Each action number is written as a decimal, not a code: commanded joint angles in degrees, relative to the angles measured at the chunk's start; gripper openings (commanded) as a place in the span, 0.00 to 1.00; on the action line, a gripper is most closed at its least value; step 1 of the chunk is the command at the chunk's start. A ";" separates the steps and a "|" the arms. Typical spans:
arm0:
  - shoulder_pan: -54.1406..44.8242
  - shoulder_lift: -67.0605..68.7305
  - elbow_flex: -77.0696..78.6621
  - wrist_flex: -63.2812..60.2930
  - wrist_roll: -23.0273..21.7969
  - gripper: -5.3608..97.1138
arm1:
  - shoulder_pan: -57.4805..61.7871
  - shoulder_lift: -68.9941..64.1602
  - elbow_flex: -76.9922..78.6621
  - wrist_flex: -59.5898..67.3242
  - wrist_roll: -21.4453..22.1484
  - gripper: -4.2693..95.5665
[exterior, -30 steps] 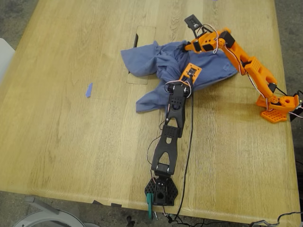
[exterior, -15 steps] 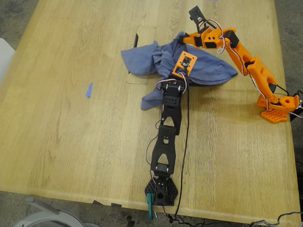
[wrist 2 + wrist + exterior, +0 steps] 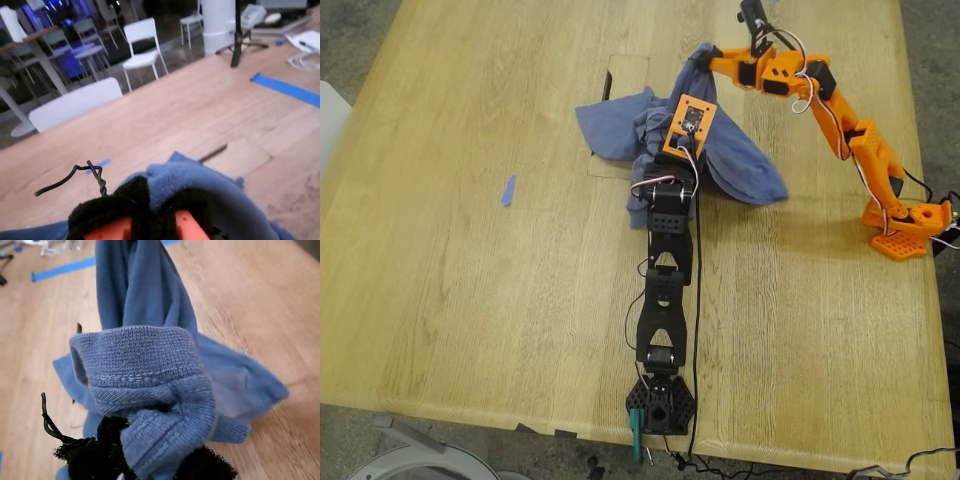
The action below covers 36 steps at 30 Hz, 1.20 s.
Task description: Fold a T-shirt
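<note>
The slate-blue T-shirt (image 3: 610, 125) lies bunched on the wooden table, partly lifted between the two arms. My first gripper (image 3: 672, 150), on the black arm, is shut on a ribbed hem or collar fold (image 3: 145, 355), and the cloth stretches away from its black pads (image 3: 205, 467). My second gripper (image 3: 710, 58), on the orange arm, is shut on another fold of the T-shirt (image 3: 200, 185) near the table's far side in the exterior view. Its fingertips are buried in the cloth. The chest print is hidden.
A tiny blue scrap (image 3: 507, 190) lies on the table toward the exterior view's left. A rectangular cutout (image 3: 626, 74) sits in the table partly under the shirt's left edge. The black arm's base (image 3: 660, 405) stands at the near edge and the orange arm's base (image 3: 905, 225) at the exterior view's right.
Both grippers have moved toward the table's far side with the shirt, drawing its near part off the table and bunching it; the orange arm rose and reached farther.
</note>
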<state>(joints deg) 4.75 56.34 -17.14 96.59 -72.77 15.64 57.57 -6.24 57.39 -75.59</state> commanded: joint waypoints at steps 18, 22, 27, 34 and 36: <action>-3.43 21.27 -1.93 -9.84 0.35 0.05 | -3.96 12.04 -1.32 -11.34 -1.41 0.04; -2.37 23.12 -2.02 -11.95 0.26 0.05 | -4.57 13.10 -1.32 -13.54 -1.67 0.04; -1.93 25.49 -2.02 -13.54 0.26 0.05 | -5.19 14.15 -1.32 -15.12 -1.67 0.04; -1.93 28.48 -2.11 -14.41 -0.09 0.05 | -6.86 16.52 -1.32 -14.06 -2.02 0.04; -1.41 29.18 -2.11 -14.59 -0.44 0.05 | -7.73 17.58 -1.32 -12.92 -2.11 0.04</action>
<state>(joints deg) 2.81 76.46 -17.14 86.13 -72.86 8.61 70.05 -6.33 44.12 -77.17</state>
